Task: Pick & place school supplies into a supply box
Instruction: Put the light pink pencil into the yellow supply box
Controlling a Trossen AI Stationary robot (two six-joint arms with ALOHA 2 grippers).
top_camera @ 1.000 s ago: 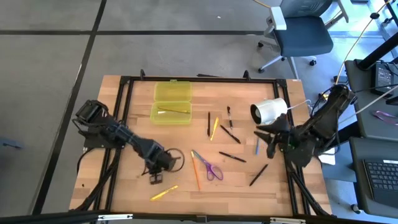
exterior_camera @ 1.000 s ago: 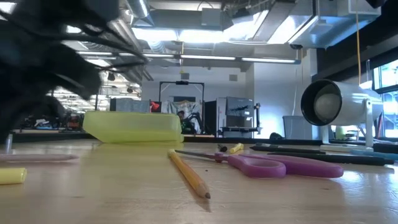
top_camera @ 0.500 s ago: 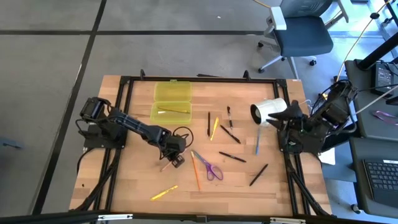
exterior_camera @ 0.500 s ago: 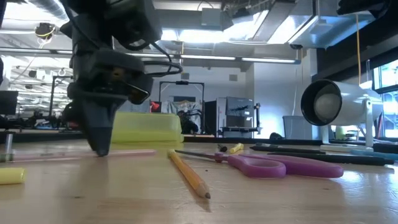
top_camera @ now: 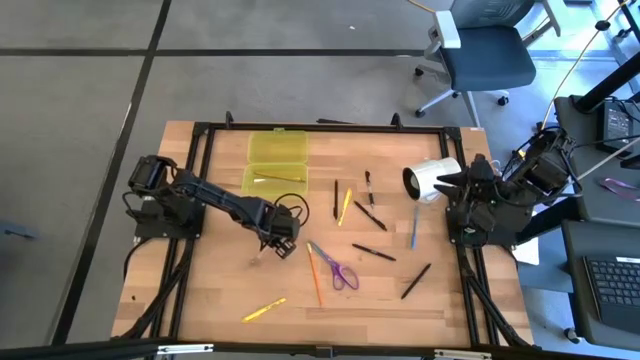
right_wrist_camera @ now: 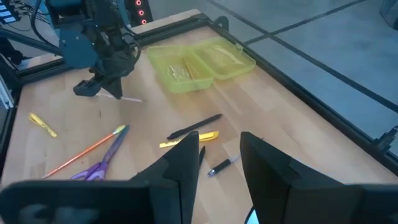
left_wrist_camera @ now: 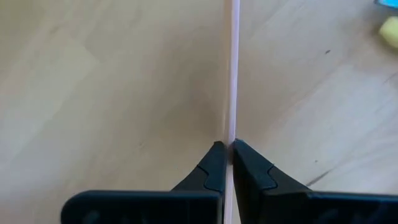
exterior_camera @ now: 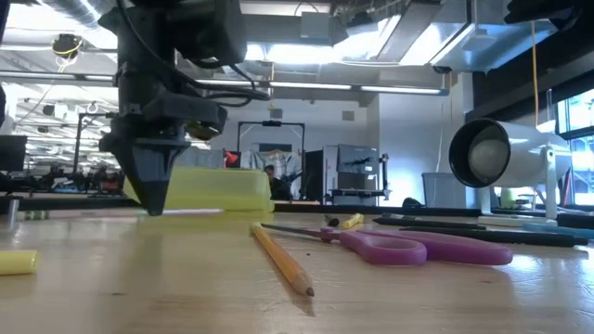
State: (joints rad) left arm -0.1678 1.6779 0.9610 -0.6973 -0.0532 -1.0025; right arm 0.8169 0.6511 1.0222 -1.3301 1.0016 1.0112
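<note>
My left gripper stands over the middle of the table, a little toward the near edge from the supply box, and is shut on a thin pale pink pencil. The supply box is a translucent yellow-green case lying open near the far edge, with one pencil in its tray. The purple-handled scissors, an orange pencil, a yellow marker, a yellow pen, a blue pen and black pens lie flat on the wood. My right gripper is open, raised at the table's right edge. My left gripper pinches the pink pencil's shaft between its two fingertips. The fingers come from above, pointing down, and lie across the pencil. The pencil lies level in the hold, just above the table top.
A white cylinder lies by the right edge, next to my right gripper. A black frame rail runs around the table. Bare wood shows between the box and my left gripper, and at the near left corner.
My left gripper has moved from the near left part of the table toward the far edge and right, toward the supply box, carrying the pink pencil; the pencil has come up off the wood. My right arm has drawn back toward the right edge.
</note>
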